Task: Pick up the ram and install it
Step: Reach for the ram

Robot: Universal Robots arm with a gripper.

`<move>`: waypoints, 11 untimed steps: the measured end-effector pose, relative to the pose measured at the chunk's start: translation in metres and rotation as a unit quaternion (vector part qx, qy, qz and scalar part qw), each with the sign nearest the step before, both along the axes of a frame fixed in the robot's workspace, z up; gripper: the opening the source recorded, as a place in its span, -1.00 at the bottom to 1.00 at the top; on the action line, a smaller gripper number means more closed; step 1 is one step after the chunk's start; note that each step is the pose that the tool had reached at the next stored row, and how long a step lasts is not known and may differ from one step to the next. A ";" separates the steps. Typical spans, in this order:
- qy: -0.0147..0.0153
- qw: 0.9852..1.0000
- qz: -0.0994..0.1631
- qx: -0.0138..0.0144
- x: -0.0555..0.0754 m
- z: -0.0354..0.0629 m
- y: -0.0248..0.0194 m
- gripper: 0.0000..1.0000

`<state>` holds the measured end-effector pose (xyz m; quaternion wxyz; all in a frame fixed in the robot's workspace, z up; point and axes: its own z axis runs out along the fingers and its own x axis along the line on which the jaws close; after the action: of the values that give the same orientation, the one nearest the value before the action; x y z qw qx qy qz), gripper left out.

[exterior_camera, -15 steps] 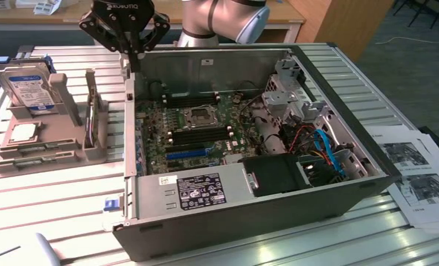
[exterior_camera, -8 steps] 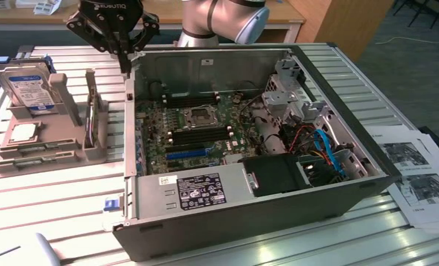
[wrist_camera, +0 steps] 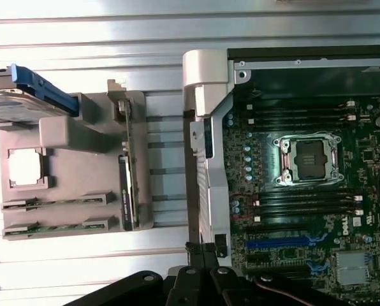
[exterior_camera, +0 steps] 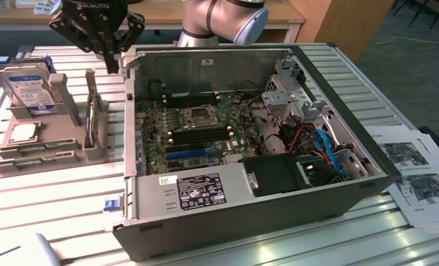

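Observation:
Two thin green ram sticks stand on edge in the front slots of a grey holder (exterior_camera: 64,158): one ram stick (exterior_camera: 36,146) (wrist_camera: 55,203) and a second (exterior_camera: 26,163) (wrist_camera: 50,227). My black gripper (exterior_camera: 113,65) (wrist_camera: 203,275) hangs shut with nothing in it, above the gap between the holder and the wall of the open computer case (exterior_camera: 131,111). It is well above and behind the ram. Inside the case lies the motherboard with black memory slots (exterior_camera: 199,134) (wrist_camera: 305,205) on both sides of the CPU socket (exterior_camera: 199,115) (wrist_camera: 310,158).
The holder also carries a hard drive (exterior_camera: 29,91) (wrist_camera: 30,95), a loose CPU (exterior_camera: 24,132) (wrist_camera: 25,167) and an upright card (exterior_camera: 92,113) (wrist_camera: 127,185). A blue expansion slot (exterior_camera: 186,153) (wrist_camera: 276,243), cables and a power supply (exterior_camera: 197,191) sit in the case. Papers (exterior_camera: 415,172) lie at the exterior view's right.

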<state>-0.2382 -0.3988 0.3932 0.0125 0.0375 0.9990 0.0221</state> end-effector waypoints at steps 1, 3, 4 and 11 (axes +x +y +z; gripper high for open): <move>0.000 1.000 0.000 0.000 -0.003 0.0000 0.0000 -0.80; 0.000 1.000 0.000 0.000 -0.008 0.0000 0.0000 -0.80; 0.000 1.000 0.000 0.000 -0.011 0.0000 0.0000 -0.80; 0.000 1.000 0.000 0.000 -0.030 0.0000 0.0000 -0.80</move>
<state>-0.2681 -0.3989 0.3932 0.0125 0.0374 0.9990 0.0221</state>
